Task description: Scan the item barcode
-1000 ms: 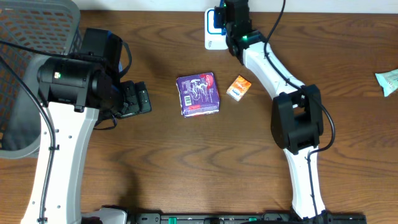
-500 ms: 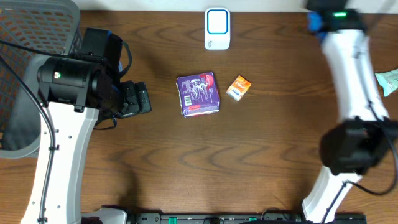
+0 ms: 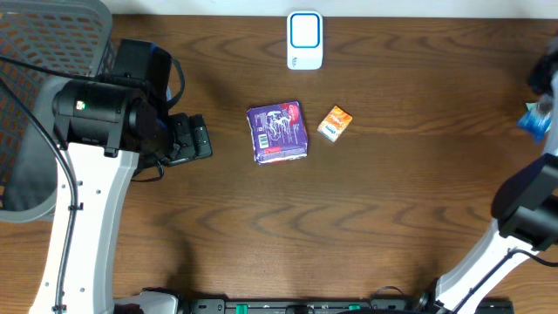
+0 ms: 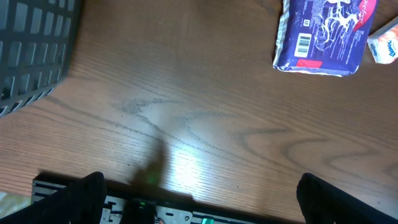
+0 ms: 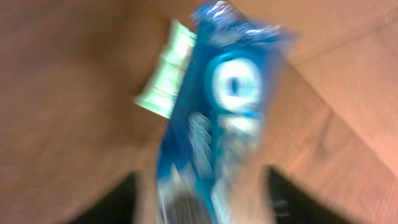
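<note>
Right wrist: blurred blue packet (image 5: 227, 106) between right hand (image 5: 199, 196) fingers

Desk (image 3: 375, 209) is open across the front and right-centre. Purple packet (image 3: 277, 132) and small orange box (image 3: 334, 123) block mid-desk, narrow gap between. Scanner (image 3: 304, 40) at back edge, mesh basket (image 3: 35, 52) far left.

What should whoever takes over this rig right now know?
Left gripper: open, empty, over bare table.
Right gripper: looks open, a blurred blue packet between the jaws, at the table's far right edge near a pale green packet.
Scanner stands at the back; purple packet and orange box lie mid-table.
Done: the right arm was over the scanner a second ago.
Left: apparently the purple packet and orange box.
</note>
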`<action>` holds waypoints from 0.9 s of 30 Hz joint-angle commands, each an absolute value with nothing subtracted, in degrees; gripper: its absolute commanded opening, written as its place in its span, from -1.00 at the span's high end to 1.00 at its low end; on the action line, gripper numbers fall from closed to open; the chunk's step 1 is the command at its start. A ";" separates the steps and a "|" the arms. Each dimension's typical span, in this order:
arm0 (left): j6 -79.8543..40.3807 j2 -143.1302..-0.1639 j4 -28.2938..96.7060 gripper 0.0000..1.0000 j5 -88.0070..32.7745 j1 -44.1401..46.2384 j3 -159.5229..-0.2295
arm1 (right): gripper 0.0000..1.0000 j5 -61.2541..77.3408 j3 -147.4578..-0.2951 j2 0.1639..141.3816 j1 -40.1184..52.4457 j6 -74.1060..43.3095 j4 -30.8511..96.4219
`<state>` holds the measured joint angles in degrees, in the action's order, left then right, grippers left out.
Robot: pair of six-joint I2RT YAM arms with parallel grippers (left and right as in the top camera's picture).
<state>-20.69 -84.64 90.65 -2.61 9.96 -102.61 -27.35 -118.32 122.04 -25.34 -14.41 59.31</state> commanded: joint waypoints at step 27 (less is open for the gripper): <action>-19.94 -84.97 90.80 -0.96 -1.87 9.82 -102.61 | -0.29 30.57 -108.42 126.69 -10.57 -6.11 57.80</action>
<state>-20.69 -84.64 90.63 -2.61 9.96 -102.61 22.94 -111.70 126.30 -15.25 -9.65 58.50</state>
